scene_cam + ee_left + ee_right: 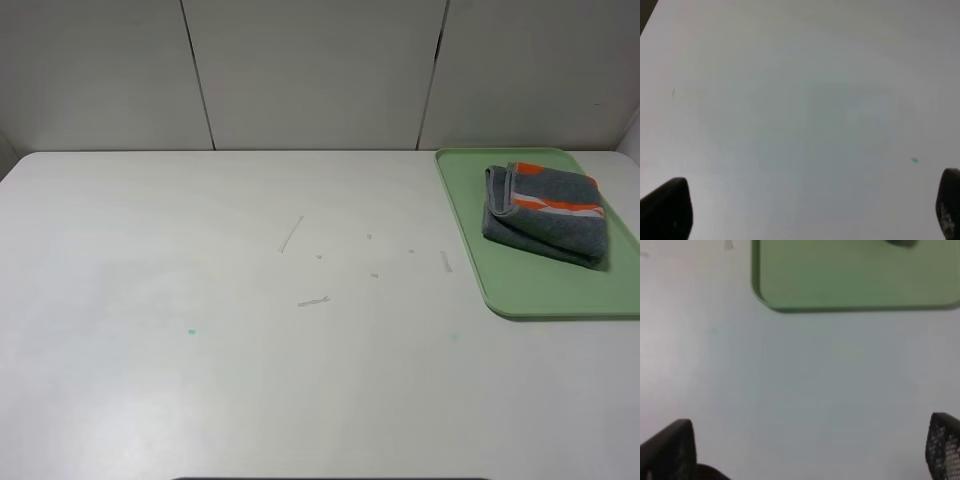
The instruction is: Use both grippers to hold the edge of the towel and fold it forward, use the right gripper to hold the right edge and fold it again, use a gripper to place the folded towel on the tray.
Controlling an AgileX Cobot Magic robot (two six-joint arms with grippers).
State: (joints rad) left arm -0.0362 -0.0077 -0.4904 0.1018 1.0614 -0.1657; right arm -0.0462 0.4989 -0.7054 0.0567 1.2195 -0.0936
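Left gripper (pixel 805 212): jaws spread wide and empty, with only bare white table (pixel 250 330) between the fingertips in its wrist view; neither the towel nor the tray appears there.
Right gripper (pixel 810 447): released, jaws wide apart, nothing between them; it hangs over bare table with the near rim of the tray (pixel 850 285) ahead of its fingertips.
Arms in the high view: neither arm shows, so both seem pulled back off the working area.
Towel (pixel 547 212): folded into a compact bundle, orange and white band up, lying on the far part of the tray at the table's right rear.
Tray (pixel 520 290): pale green, long axis running front to back, near half bare.
Key relation: the towel lies ahead of the right gripper, which is the nearer one.
Judgement: task looks complete; no further grasp seems called for.
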